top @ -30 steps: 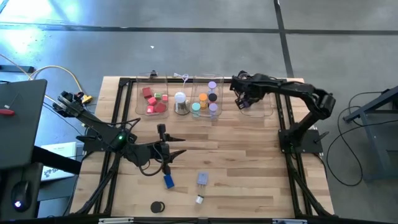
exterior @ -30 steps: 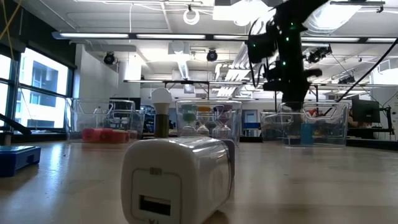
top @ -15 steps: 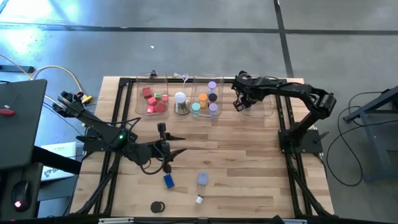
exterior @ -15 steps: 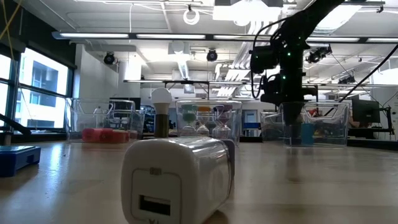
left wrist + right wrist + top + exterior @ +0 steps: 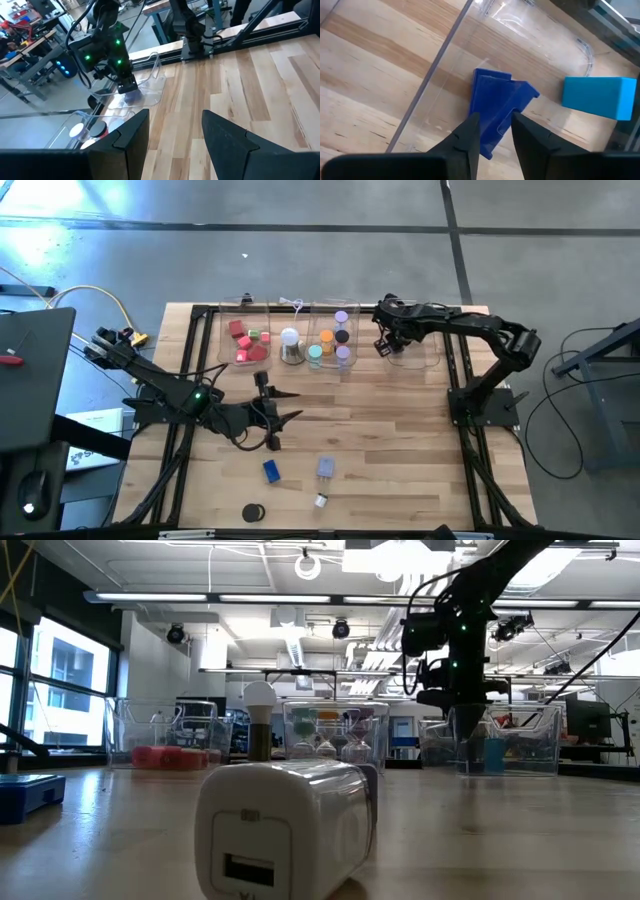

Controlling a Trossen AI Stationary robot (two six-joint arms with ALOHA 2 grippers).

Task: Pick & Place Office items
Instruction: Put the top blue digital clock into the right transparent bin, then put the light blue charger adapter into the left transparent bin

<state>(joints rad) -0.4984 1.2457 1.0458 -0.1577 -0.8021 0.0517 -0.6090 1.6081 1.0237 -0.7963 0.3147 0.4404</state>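
The right end effector (image 5: 386, 345) hangs over the clear tray (image 5: 415, 356) at the far right of the row of trays. Its two dark fingers (image 5: 470, 135) are a little apart, with a dark blue clip (image 5: 497, 112) right between them. The clip sits low in the tray, and I cannot tell if the fingers are squeezing it. A light blue block (image 5: 599, 97) lies in the same tray, just beside the clip.

The left end effector (image 5: 275, 423) waits over the wooden tabletop (image 5: 400, 450), well apart from that tray. Its fingers (image 5: 127, 137) are open and hold nothing.

Near it, farther from the tray, lie a blue piece (image 5: 271, 471), a grey piece (image 5: 326, 468), a small white piece (image 5: 320, 500) and a black disc (image 5: 252, 512).

The other trays hold red pieces (image 5: 245, 340) and orange, teal and purple pieces (image 5: 330, 340).
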